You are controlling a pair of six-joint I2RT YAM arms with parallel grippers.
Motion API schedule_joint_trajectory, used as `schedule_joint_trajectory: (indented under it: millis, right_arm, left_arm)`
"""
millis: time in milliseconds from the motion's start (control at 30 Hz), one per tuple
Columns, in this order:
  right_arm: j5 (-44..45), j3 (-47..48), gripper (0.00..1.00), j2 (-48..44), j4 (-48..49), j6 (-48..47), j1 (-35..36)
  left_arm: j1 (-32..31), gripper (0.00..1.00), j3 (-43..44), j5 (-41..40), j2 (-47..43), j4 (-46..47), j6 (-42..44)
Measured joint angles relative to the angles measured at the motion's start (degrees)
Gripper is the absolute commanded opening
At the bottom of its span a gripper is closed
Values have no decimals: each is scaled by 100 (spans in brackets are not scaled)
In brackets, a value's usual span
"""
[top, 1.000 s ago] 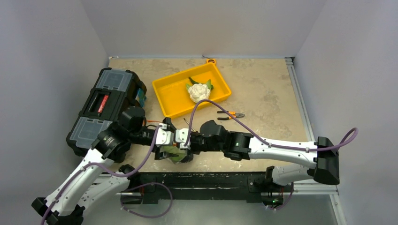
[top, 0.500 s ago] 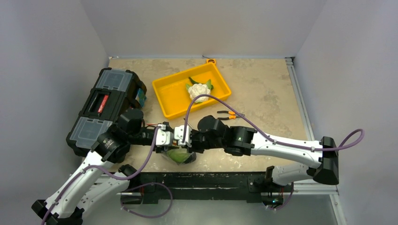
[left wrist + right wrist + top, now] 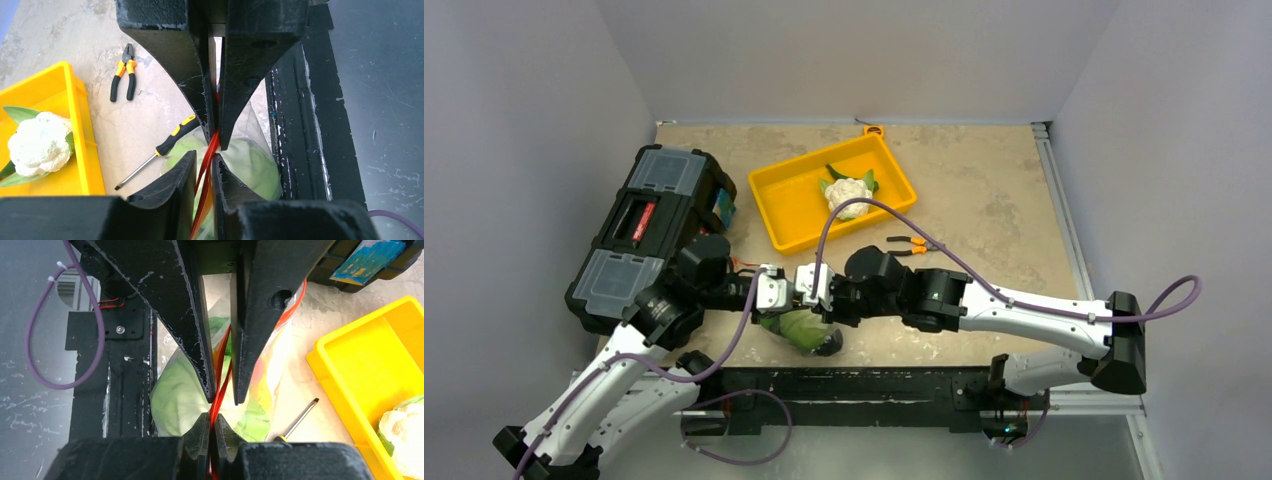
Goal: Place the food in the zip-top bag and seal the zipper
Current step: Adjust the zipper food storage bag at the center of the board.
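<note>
Zipper (image 3: 220, 390): long axis runs straight from one gripper to the other.
Right gripper (image 3: 210, 416): clamped on zipper.
Left gripper (image 3: 204, 157): slit-wide astride zipper; grip unclear.
Zip-top bag (image 3: 802, 331): contains cabbage (image 3: 250, 165).

White arms (image 3: 1024, 314) – black joints, purple cables (image 3: 864, 203).

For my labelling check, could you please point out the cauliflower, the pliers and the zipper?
cauliflower (image 3: 39, 145), left wrist view, white head's middle.
pliers (image 3: 126, 61), left wrist view, the joint.
zipper (image 3: 212, 147), left wrist view, red strip's exposed stretch.
</note>
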Motion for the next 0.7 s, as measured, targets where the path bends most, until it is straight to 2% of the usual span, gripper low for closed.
schedule_joint_trajectory:
  millis: [100,133,200,300,367,700]
  right_arm:
    - [44,-76,0,-17,125,61,-2]
    - [63,-107,2,-37,164,70,-2]
    - [146,-212,12,-96,293,136,-2]
    - [258,-387,32,-225,533,197,0]
    - [310,-457,39,-317,704,225,0]
    - [341,-767,48,-621,1233,260,2]
  left_arm:
    - [-4,6,-13,2,15,-7,-17]
    - [-7,0,-13,2,22,-4,-15]
    - [-20,0,-13,-2,52,-11,2]
    - [-42,0,-15,-22,83,-17,26]
    - [-48,0,-26,-24,83,-20,28]
    - [-48,0,-83,-50,2,-50,33]
